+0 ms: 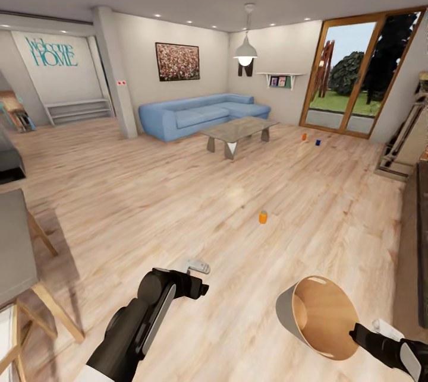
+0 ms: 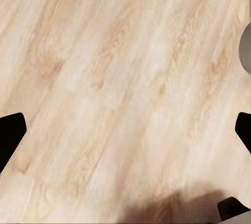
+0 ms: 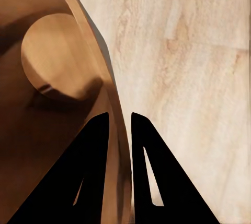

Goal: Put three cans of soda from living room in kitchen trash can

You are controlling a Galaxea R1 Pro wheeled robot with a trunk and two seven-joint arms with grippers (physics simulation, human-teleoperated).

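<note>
Three cans of soda stand on the living room's wood floor: an orange can (image 1: 263,217) nearest me, and another orange can (image 1: 304,137) with a blue can (image 1: 318,142) by the glass doors. My right gripper (image 1: 358,331) (image 3: 119,125) is shut on the rim of the trash can (image 1: 318,315), which is tipped with its tan inside (image 3: 52,62) facing me. One finger is inside the rim, the other outside. My left gripper (image 1: 198,266) (image 2: 125,130) hangs open over bare floor, its fingertips (image 2: 10,135) far apart with nothing between them.
A blue corner sofa (image 1: 202,111) and a low grey coffee table (image 1: 238,129) stand ahead, the glass doors (image 1: 356,79) at the right. A pillar (image 1: 116,73) rises at the left. A grey counter (image 1: 12,239) on wooden legs is close at my left.
</note>
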